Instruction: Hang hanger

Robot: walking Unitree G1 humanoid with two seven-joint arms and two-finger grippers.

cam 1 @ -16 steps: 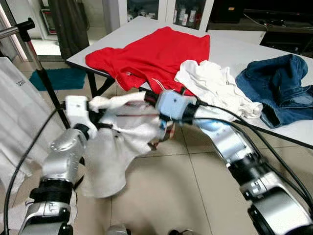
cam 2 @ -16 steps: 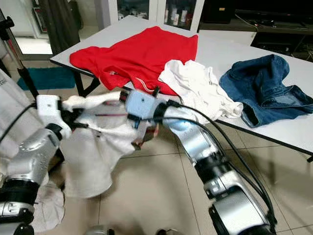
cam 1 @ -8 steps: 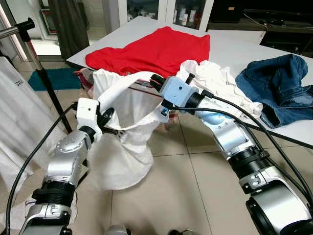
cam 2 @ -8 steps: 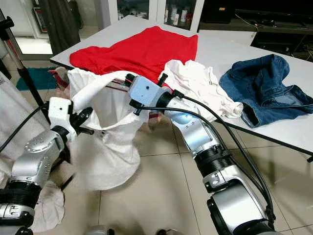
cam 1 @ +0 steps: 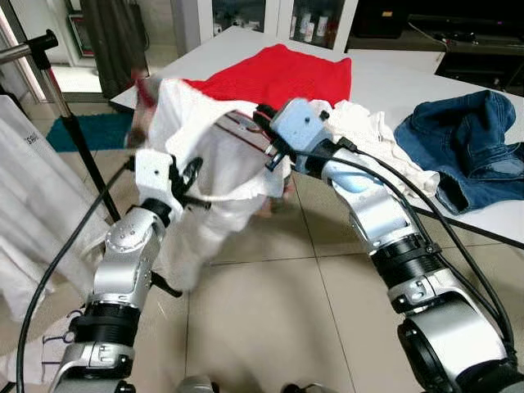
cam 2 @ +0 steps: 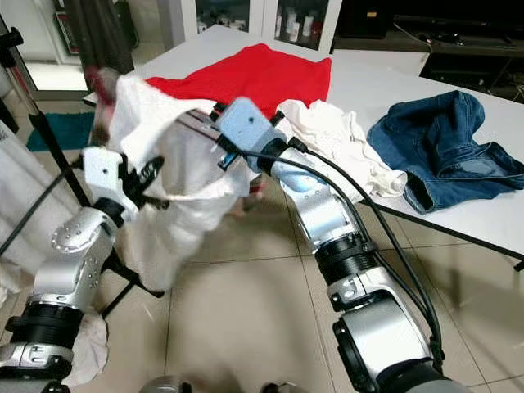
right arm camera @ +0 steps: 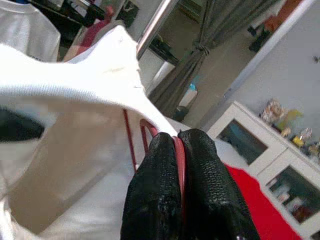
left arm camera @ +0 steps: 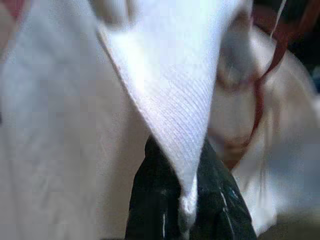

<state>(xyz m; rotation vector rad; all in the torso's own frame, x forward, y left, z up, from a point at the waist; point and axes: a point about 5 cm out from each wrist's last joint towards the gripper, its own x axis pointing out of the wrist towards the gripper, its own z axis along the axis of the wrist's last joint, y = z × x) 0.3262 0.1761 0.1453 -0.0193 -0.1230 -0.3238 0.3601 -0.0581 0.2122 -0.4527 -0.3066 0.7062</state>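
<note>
A white shirt (cam 1: 221, 164) on a red wire hanger (right arm camera: 134, 150) is held up in the air between my two arms, in front of the table corner. My right gripper (cam 1: 266, 141) is shut on the hanger's red wire (right arm camera: 178, 150) at the shirt's top. Lower and to the left, my left gripper (cam 1: 195, 176) is shut on the shirt's white collar. The shirt's far shoulder (cam 1: 160, 94) is blurred. A metal rack rail (cam 1: 20, 51) stands at the far left, apart from the hanger.
A white garment (cam 1: 24, 188) hangs on the rack at left, whose black leg (cam 1: 86, 160) slants down to the floor. The white table (cam 1: 393, 78) behind holds a red shirt (cam 1: 278, 74), a crumpled white shirt (cam 1: 360, 139) and blue jeans (cam 1: 467, 139). Tiled floor lies below.
Both arms have lifted the shirt and hanger upward and toward the table. The shirt has gone from a bunched bundle at waist height to spread and raised near the table corner.
</note>
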